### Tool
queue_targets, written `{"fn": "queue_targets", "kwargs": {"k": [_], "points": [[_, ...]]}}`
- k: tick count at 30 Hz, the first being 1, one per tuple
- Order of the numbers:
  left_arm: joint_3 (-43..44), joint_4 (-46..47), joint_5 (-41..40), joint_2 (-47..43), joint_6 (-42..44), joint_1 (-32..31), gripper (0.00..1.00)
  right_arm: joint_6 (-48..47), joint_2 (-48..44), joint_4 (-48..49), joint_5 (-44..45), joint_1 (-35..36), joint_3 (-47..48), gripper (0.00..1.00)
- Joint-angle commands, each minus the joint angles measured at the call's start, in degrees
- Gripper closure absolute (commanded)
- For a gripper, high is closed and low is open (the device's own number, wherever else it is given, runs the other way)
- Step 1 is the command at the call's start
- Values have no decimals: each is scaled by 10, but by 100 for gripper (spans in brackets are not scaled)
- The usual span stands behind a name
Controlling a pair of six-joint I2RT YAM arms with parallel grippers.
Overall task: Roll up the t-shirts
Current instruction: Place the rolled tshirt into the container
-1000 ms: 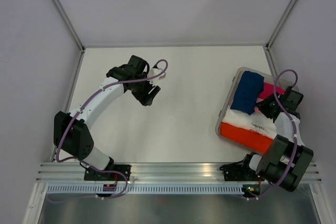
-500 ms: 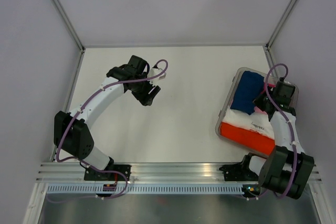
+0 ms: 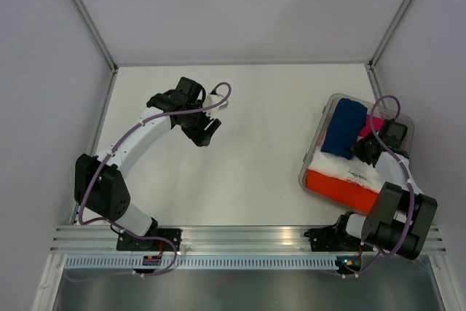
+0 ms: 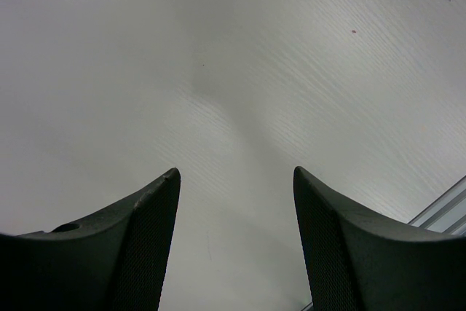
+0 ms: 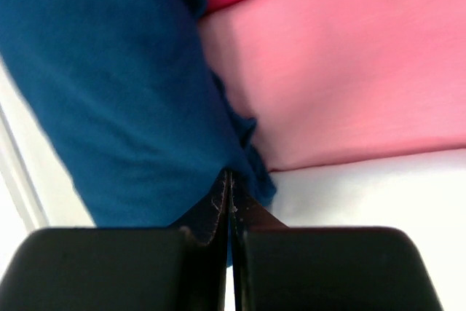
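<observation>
A clear bin (image 3: 327, 111) at the right holds folded t-shirts. The navy-blue one (image 3: 342, 127) lies on top, with magenta (image 3: 370, 123), white (image 3: 349, 167) and orange-red (image 3: 341, 186) tees around it. My right gripper (image 3: 362, 147) is down in the bin at the navy tee's right edge. In the right wrist view its jaws (image 5: 228, 174) are shut, pinching the navy tee's (image 5: 109, 85) hem, next to the pale pink tee (image 5: 349, 71) and the white one (image 5: 364, 194). My left gripper (image 3: 207, 132) hangs open over bare table (image 4: 237, 172).
Grey walls with metal posts close in the white table (image 3: 262, 151) on three sides. An aluminium rail (image 3: 240, 238) carrying both arm bases runs along the near edge. The bin sits close to the right wall.
My right gripper swung left over the bin to the navy tee's edge and closed there. The left arm has stayed still and open.
</observation>
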Motion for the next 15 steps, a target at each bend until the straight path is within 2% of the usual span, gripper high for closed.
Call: {"fn": "queue_targets", "kwargs": {"k": [1, 9, 15], "points": [[-5, 20, 0, -11, 18, 4, 31, 5, 19, 33, 18, -25, 1, 100], [-5, 23, -3, -10, 21, 13, 31, 1, 54, 38, 18, -37, 15, 100], [-5, 23, -3, -9, 22, 17, 31, 5, 32, 36, 7, -38, -3, 100]]}}
